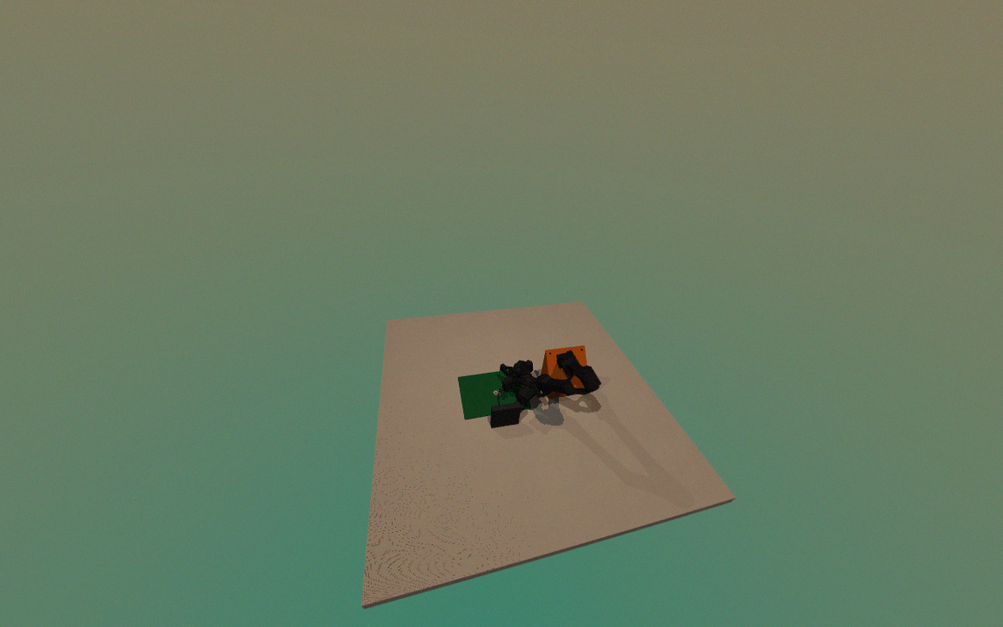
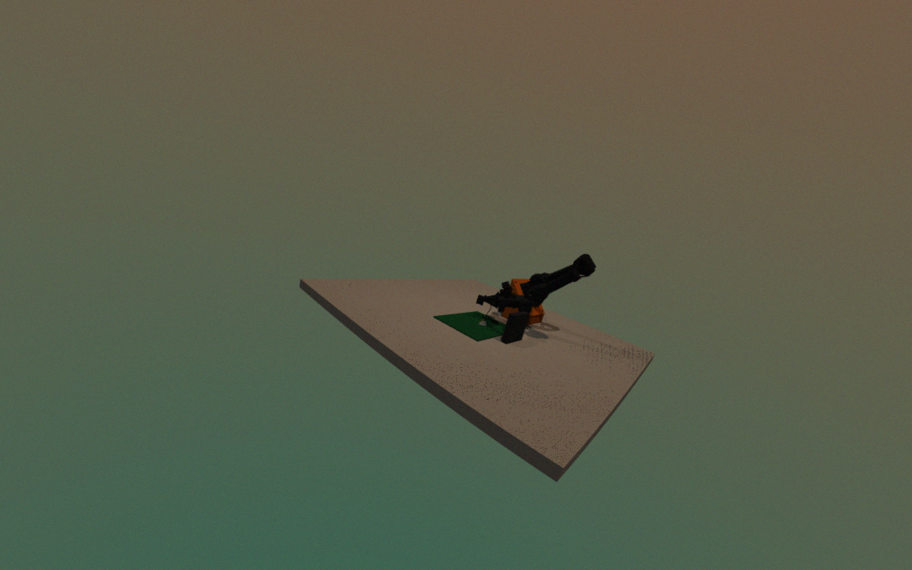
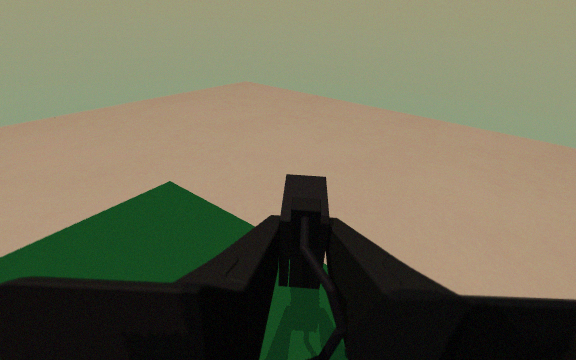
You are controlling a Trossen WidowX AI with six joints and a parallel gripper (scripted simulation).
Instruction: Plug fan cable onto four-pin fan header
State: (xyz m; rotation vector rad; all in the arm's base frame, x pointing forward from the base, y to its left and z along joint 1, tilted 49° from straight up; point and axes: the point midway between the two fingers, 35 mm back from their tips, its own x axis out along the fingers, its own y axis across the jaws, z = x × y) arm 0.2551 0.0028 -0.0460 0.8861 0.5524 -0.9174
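Note:
The green board (image 1: 478, 395) (image 2: 465, 323) (image 3: 133, 235) lies flat on the tan table. A small pale header (image 1: 496, 391) (image 2: 480, 323) stands on the board near its middle. My gripper (image 3: 302, 226) (image 1: 508, 368) (image 2: 482, 299) is shut on the dark fan plug (image 3: 304, 197) and holds it above the board. The thin black cable (image 3: 319, 272) hangs down from the plug between the fingers. The black fan (image 1: 504, 415) (image 2: 514, 327) stands upright at the board's near corner. The wrist view does not show the header.
The arm's orange base (image 1: 554, 358) (image 2: 516, 286) stands just right of the board. The tan table (image 1: 489, 507) (image 2: 551, 397) (image 3: 418, 175) ends in open edges on all sides.

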